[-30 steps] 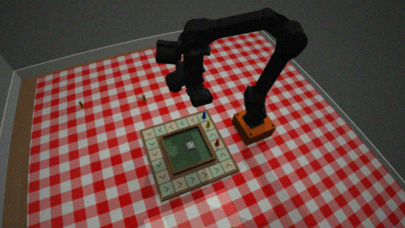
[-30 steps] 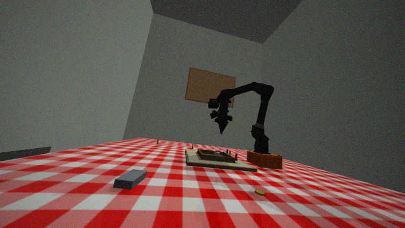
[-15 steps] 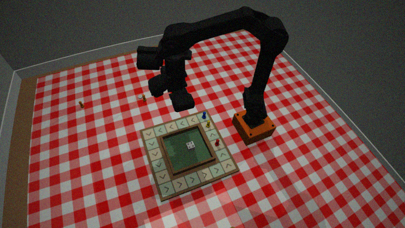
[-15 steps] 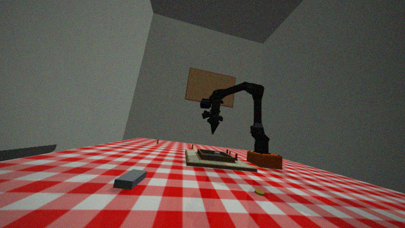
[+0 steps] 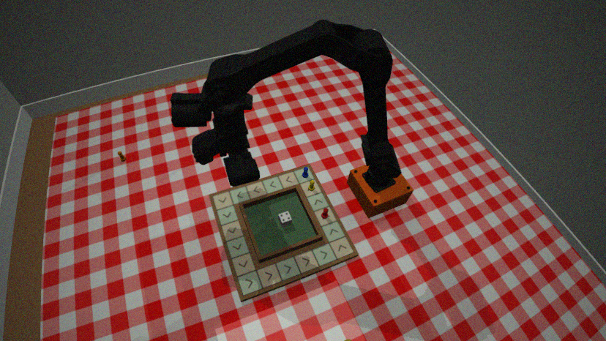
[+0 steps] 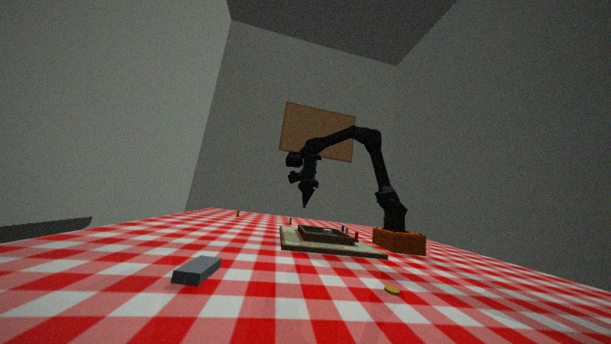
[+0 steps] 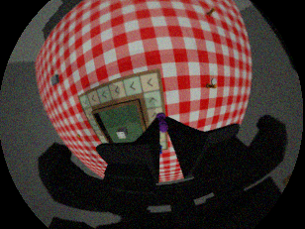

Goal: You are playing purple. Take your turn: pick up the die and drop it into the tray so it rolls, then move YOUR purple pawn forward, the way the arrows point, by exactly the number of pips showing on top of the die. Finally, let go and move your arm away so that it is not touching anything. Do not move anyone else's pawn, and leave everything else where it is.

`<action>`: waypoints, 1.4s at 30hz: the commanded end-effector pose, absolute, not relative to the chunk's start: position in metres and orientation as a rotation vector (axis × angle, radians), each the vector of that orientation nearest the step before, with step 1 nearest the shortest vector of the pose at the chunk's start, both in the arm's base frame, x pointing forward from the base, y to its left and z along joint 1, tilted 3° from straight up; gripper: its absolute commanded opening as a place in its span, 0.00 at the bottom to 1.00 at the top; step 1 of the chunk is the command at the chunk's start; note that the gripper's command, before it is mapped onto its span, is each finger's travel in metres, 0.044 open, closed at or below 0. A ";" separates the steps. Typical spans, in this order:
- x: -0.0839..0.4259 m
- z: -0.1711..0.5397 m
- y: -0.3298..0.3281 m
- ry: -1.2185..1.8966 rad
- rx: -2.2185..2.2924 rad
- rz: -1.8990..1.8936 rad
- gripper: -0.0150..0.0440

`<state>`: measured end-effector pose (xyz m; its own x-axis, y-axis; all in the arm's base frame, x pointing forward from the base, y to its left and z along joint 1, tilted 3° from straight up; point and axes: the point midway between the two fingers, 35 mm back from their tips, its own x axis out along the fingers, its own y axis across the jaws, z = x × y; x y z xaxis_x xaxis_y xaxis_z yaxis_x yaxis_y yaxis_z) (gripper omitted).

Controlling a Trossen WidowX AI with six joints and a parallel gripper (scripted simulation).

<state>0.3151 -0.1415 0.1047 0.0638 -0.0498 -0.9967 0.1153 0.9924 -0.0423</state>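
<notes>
My gripper [image 6: 304, 203] [image 7: 161, 120] is shut on the purple pawn [image 7: 161, 122] [image 6: 303, 207], held at the fingertips high above the table; in the top view the fingertips and pawn are hidden behind the gripper's body. The white die [image 5: 285, 216] [image 6: 327, 231] [image 7: 121, 133] lies in the green-floored tray [image 5: 251, 235], with several pips on top, one near each corner. The board [image 5: 268, 276] has arrow squares around the tray. A blue pawn [image 5: 305, 172] stands on its far right corner square, a yellow pawn [image 5: 311, 185] beside it and a red pawn [image 5: 325, 213] further along that side.
The orange arm base [image 5: 379, 192] [image 6: 399, 241] is right of the board. Two small orange-brown figures stand beyond the board: one [image 6: 237, 212] farther away, the other [image 6: 289, 221] closer. A grey block [image 6: 196, 269] [image 7: 54, 78] and a yellow disc [image 6: 391, 290] lie in front.
</notes>
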 end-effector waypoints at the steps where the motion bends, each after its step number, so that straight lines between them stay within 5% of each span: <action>1: 0.334 0.096 -0.142 1.502 0.051 -0.129 0.25; 11: 0.373 0.074 -0.139 1.501 0.053 -0.119 0.25; 42: 0.377 0.022 -0.142 1.501 0.053 -0.118 0.25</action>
